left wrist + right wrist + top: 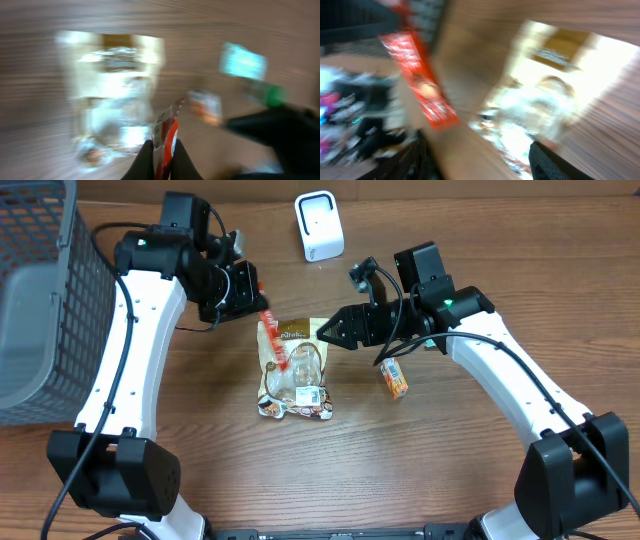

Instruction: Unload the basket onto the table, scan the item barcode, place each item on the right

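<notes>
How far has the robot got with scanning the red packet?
Done: the left gripper is shut on the red packet. In hand: it holds the packet over the clear bag, with the right gripper open beside it. Left: the white scanner stands apart at the far edge, so no scan yet.

We find overhead view sharp, evenly lit from above, soft shadows on wooden table. Both wrist views heavily motion-blurred, streaked. Clear snack bag glares white, detail washed out.

Overhead top-down; wrists close, shared packet
</notes>
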